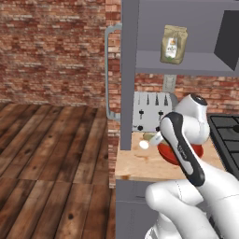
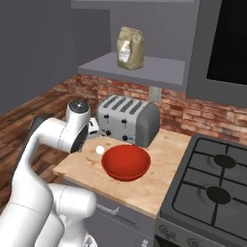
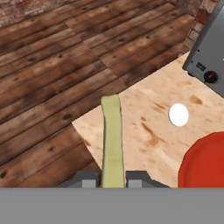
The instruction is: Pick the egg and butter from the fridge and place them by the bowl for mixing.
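My gripper (image 3: 112, 179) is shut on the butter (image 3: 111, 135), a long pale yellowish-green stick that points away from the fingers over the counter's left corner. The egg (image 3: 178, 114) lies on the wooden counter, a little left of the red bowl (image 3: 205, 162) and apart from it. The base views show the egg (image 1: 144, 144) (image 2: 100, 150) just beside the bowl (image 2: 125, 162), in front of the toaster. A pale end of the butter (image 1: 149, 137) peeks out by the hand above the egg. The fridge is out of view.
A silver toaster (image 2: 128, 119) stands behind the bowl against the brick wall. A stove (image 2: 217, 188) fills the counter's right side. On the shelf above stands a paper bag (image 2: 130, 48). A grey cabinet (image 1: 128, 70) with a curved handle borders the counter's left edge, and wooden floor (image 1: 51, 149) lies beyond it.
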